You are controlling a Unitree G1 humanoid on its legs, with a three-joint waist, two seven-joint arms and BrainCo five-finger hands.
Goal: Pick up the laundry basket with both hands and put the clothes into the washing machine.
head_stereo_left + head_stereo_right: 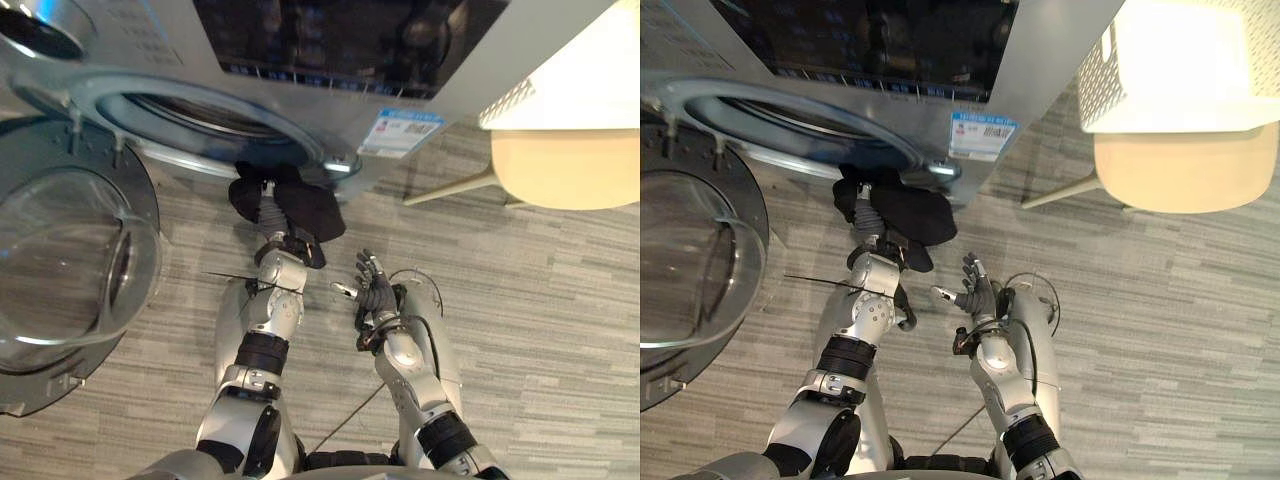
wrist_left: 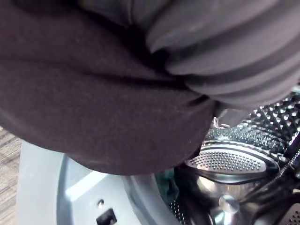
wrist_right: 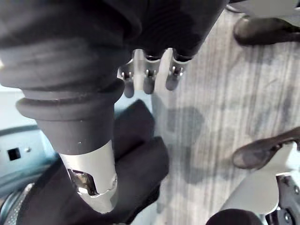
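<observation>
Both eye views are looking steeply down from the head, sharing the washing machine at upper left and the floor. The wrist views are looking from very close, the left one into the drum.

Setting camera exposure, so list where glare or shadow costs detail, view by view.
Right eye view: laundry basket top washed out white. Left eye view: pale reflections across the door glass. Left wrist view: dark garment nearly featureless, drum metal glinting.
</observation>
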